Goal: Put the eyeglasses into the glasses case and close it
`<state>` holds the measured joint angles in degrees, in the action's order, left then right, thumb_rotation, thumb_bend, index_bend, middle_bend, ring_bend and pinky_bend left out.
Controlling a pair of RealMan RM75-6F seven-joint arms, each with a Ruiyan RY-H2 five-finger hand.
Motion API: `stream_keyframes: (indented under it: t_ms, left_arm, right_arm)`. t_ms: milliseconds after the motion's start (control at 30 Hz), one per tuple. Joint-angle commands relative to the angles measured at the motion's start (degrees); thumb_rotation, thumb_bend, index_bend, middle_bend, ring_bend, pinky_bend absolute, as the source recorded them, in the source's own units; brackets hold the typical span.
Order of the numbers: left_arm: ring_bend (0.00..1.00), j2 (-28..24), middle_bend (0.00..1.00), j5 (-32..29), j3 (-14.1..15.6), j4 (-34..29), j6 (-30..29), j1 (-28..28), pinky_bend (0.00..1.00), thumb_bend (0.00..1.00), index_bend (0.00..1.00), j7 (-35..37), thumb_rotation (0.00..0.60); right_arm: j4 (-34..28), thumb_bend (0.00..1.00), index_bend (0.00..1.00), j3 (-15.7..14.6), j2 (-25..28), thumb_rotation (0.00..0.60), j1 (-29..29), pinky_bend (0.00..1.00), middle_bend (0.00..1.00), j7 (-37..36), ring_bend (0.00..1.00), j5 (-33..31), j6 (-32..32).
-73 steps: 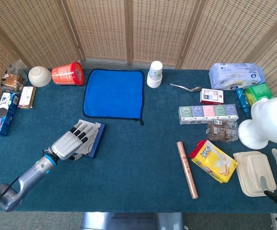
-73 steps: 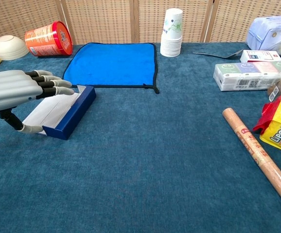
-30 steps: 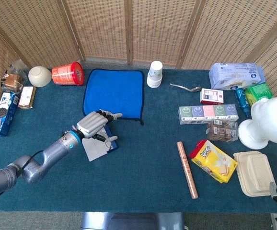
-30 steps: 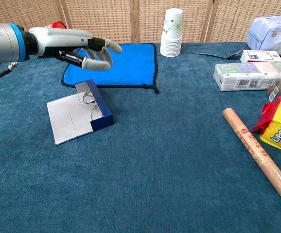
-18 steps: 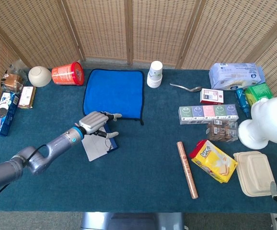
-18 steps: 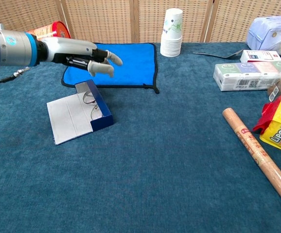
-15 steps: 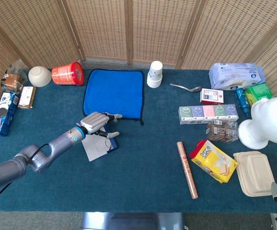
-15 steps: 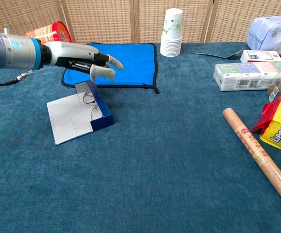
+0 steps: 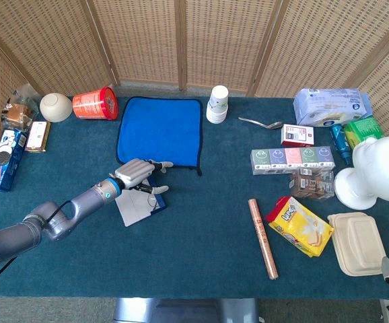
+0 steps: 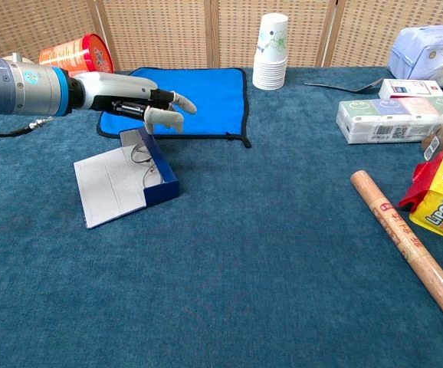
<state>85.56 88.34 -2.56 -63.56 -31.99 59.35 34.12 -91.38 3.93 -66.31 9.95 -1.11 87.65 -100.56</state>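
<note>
The blue glasses case (image 10: 161, 182) lies open on the teal table (image 10: 267, 261), its white lid flap (image 10: 108, 184) flat to the left. The eyeglasses (image 10: 145, 158) sit inside the case, thin frame and lenses showing. My left hand (image 10: 136, 101) hovers just above the case's far end, fingers stretched out to the right and apart, thumb pointing to the right, holding nothing. In the head view the left hand (image 9: 136, 171) is over the upper edge of the case (image 9: 134, 208). Of my right hand only a grey sliver (image 9: 384, 264) shows at the bottom right edge.
A blue cloth (image 10: 179, 98) lies just behind the case. A stack of paper cups (image 10: 272, 50) and a red can (image 10: 76, 60) stand further back. A brown roll (image 9: 263, 237), a yellow snack bag (image 9: 300, 225) and several boxes (image 9: 292, 158) fill the right side.
My left hand has lifted off the case, swung toward the blue cloth, then sunk slightly to the case's far end. The case, turned and opened earlier, has stayed still over the last second.
</note>
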Motion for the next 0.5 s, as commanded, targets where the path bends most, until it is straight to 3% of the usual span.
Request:
stream_keyframes:
  t_ms: [33,500]
  left_arm:
    - [0.16,0.00,0.22,0.22,0.15,0.39,-1.96,-0.53,0.25,0.24,0.07,1.94,0.100]
    - [0.10,2.62,0.18,0.90,1.18,4.29,-1.81,1.21,0.19,0.24,0.07,6.22,0.102]
  right_arm:
    - [0.00,0.41,0.00,-0.01,0.07,0.600,-0.02,0.28,0.06,0.08,0.09,-0.04,0.15]
    - [-0.33,0.41,0.00,0.13,0.25,0.600,0.56,0.28,0.06,0.26,0.09,-0.57,-0.25]
